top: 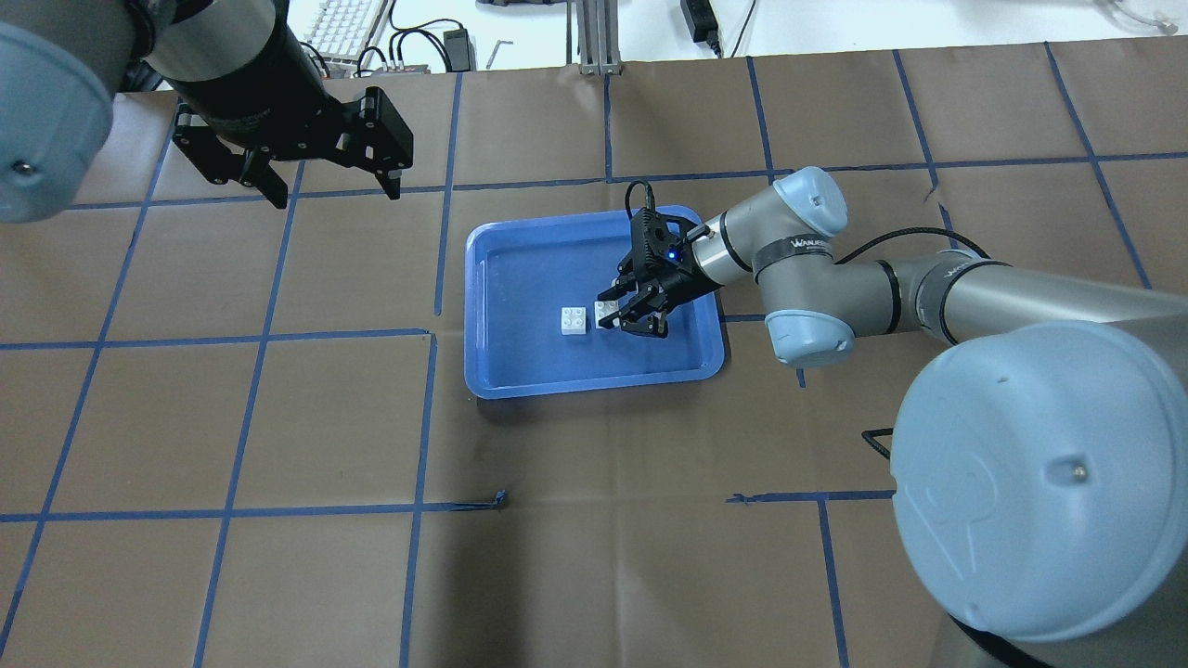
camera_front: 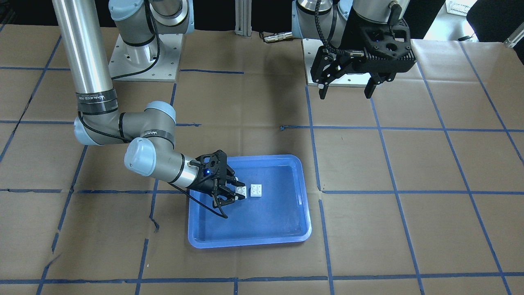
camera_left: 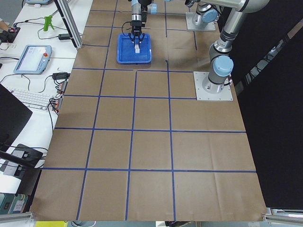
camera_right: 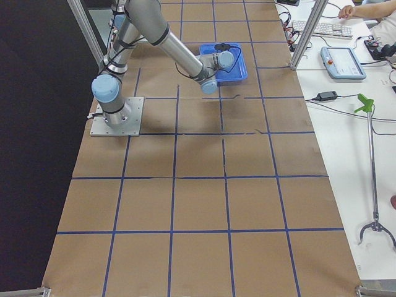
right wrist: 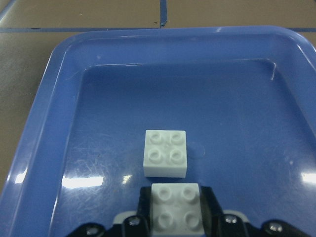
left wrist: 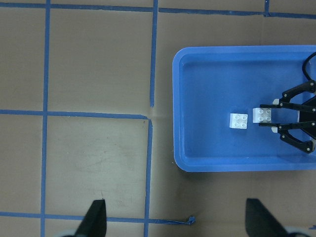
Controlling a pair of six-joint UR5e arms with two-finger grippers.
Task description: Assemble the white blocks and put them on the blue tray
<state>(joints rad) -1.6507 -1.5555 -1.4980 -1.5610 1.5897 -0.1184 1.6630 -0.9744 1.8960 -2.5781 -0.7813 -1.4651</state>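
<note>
Assembly step, judged. Right jaws clamp one white block [right wrist: 175,207] at the wrist view's lower centre, just beside the free white block [right wrist: 166,153] mid-frame in the blue tray [right wrist: 44,123]. Left jaws hang open, upper left overhead. The next move likely calls for sliding the held block against the free one and letting go.

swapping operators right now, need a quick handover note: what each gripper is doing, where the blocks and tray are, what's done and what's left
Right gripper: fingers shut on one white block, low over the blue tray.
Left gripper: open, empty, raised above the table, away from the tray.
Other white block: studs up on the tray floor, beside the held one, with a gap between them.
Done: both blocks are at the tray.
Left: the blocks are not yet joined. Slide the held one against the other, then release.
</note>
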